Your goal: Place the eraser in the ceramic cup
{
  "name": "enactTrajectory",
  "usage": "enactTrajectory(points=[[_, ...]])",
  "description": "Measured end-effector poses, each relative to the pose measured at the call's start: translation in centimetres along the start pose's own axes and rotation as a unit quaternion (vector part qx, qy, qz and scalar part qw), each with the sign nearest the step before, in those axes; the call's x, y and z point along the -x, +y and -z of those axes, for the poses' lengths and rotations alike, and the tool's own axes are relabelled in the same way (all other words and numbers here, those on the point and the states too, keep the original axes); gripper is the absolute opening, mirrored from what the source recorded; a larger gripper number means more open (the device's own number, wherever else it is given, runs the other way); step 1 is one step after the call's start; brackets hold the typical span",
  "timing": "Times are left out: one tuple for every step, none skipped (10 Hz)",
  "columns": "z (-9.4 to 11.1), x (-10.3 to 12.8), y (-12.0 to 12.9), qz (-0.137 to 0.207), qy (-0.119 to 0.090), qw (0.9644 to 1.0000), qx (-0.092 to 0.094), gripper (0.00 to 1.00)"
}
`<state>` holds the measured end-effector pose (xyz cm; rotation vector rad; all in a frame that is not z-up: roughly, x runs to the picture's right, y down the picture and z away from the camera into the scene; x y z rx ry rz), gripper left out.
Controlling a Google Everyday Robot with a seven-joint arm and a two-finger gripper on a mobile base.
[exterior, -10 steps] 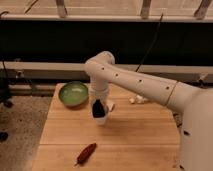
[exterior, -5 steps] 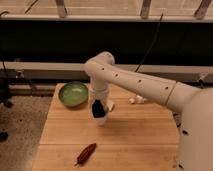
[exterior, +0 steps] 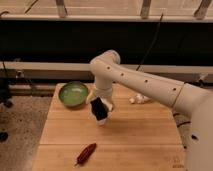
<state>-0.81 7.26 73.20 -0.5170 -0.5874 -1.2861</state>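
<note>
My arm (exterior: 150,82) reaches across the wooden table (exterior: 125,132), green bowl (exterior: 73,94) at the far left. My gripper (exterior: 100,108) hangs mid-table, right over the ceramic cup (exterior: 102,120), hiding the eraser. Red pepper (exterior: 86,153) lies near the front edge.

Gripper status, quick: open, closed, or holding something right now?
Gripper: low over the wooden table, just right of the glossy green bowl; open or closed, and whether it holds anything, cannot be told.

no readable text, even near the gripper (exterior: 100,111)
</note>
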Motion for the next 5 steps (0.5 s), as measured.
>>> enactTrajectory(points=[[1.1,-0.4,0.6,-0.01,0.006,0.9999,-0.008,0.8],[2.1,-0.7,0.9,-0.013,0.004,0.9996,-0.023,0.8],[2.8,-0.7,1.5,-0.013,0.003,0.9994,-0.032,0.8],[3.0,-0.6,1.1,-0.008,0.001,0.9996,-0.028,0.8],[2.5,-0.5,0.7,-0.007,0.001,0.9997,-0.024,0.8]])
